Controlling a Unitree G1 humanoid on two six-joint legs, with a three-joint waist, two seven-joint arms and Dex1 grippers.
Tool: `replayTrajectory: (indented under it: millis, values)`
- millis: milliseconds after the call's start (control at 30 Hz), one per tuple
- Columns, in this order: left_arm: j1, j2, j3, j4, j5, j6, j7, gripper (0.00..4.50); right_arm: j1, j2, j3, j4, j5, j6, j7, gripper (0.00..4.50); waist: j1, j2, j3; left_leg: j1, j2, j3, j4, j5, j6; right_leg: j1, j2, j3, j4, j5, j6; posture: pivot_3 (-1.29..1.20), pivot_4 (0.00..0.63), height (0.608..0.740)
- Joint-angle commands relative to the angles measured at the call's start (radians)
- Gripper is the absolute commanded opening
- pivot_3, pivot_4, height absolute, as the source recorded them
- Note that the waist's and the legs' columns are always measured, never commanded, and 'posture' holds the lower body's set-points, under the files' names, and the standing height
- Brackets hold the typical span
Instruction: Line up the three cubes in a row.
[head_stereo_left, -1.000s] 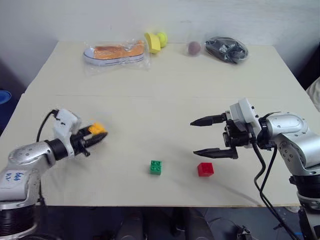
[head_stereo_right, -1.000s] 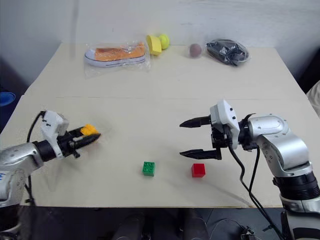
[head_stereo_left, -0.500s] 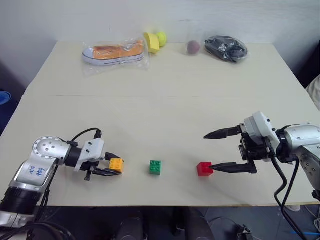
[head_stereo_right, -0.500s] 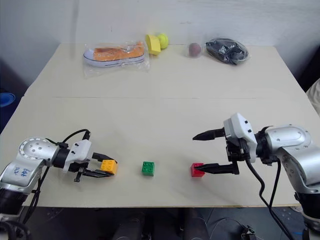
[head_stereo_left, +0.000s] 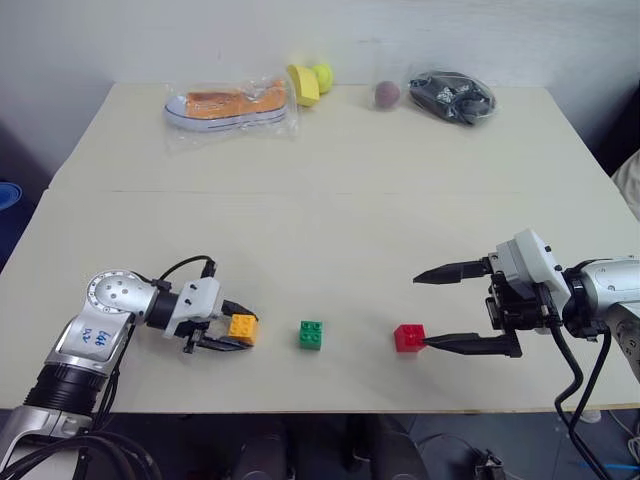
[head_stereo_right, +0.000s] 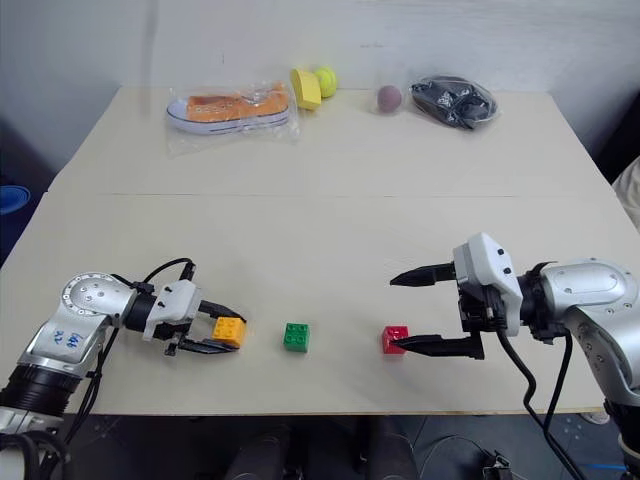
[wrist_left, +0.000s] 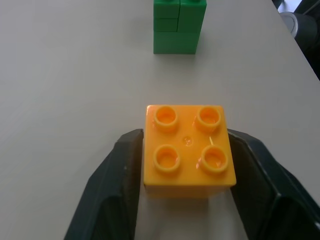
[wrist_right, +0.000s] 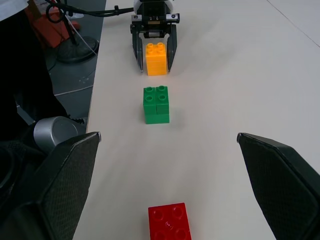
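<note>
Three cubes lie in a line near the table's front edge: orange-yellow (head_stereo_left: 240, 328) on the left, green (head_stereo_left: 311, 335) in the middle, red (head_stereo_left: 409, 338) on the right. The orange-yellow cube (wrist_left: 189, 150) rests on the table between the fingers (wrist_left: 120, 175) of my left gripper (head_stereo_right: 222, 331). Those fingers stand slightly apart from its sides, so the gripper is open. My right gripper (head_stereo_left: 420, 311) is wide open to the right of the red cube, its lower fingertip close beside that cube. The right wrist view looks along the row: red (wrist_right: 169, 222), green (wrist_right: 156, 104), orange-yellow (wrist_right: 156, 59).
At the back of the table lie a shoe in a clear bag (head_stereo_left: 228, 105), a yellow piece (head_stereo_left: 305, 85) with a yellow-green ball (head_stereo_left: 323, 75), a dark reddish ball (head_stereo_left: 387, 94) and a black bundle (head_stereo_left: 452, 97). The table's front edge (head_stereo_left: 330, 408) runs just below the cubes.
My left gripper came down and right with the orange-yellow cube, set it on the table left of the green one, and its fingers spread. My right gripper drew back to the right.
</note>
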Motion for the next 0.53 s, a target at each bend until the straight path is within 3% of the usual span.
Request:
replayTrajectory:
  millis: [33,133,333,533]
  values:
    - [0.023,0.032,0.031,-0.034,-0.011,0.038,0.011,3.65,-0.011,-0.018,0.002,0.002,-0.015,-0.027,0.012,4.5,0.0,0.0,0.0,0.0,0.0,0.0,0.0,0.0,0.0,0.0,0.0,0.0,0.0,0.0,0.0,0.0,0.15,0.74]
    - [0.073,0.111,0.11,-0.113,-0.075,0.159,0.009,4.48,0.008,-0.033,-0.013,0.04,-0.043,-0.056,0.038,4.5,-0.008,0.0,0.0,0.0,0.0,0.0,0.0,0.0,0.0,0.0,0.0,0.0,0.0,0.0,0.0,0.0,0.15,0.74]
    - [0.212,0.3,0.385,-0.318,-0.305,0.471,-0.032,4.48,0.087,-0.084,-0.021,0.153,-0.096,-0.142,0.155,4.5,-0.019,0.0,0.0,-0.001,0.001,-0.001,0.0,0.0,0.0,0.0,0.0,0.0,-0.001,0.0,0.0,0.0,0.15,0.74]
    - [0.19,0.344,0.492,-0.41,-0.398,0.592,0.019,4.48,0.092,-0.088,-0.001,0.242,-0.144,-0.216,0.209,4.5,-0.021,0.001,0.0,0.002,0.0,-0.001,0.0,0.0,0.0,0.003,0.0,0.001,-0.001,0.0,0.0,0.0,0.15,0.74]
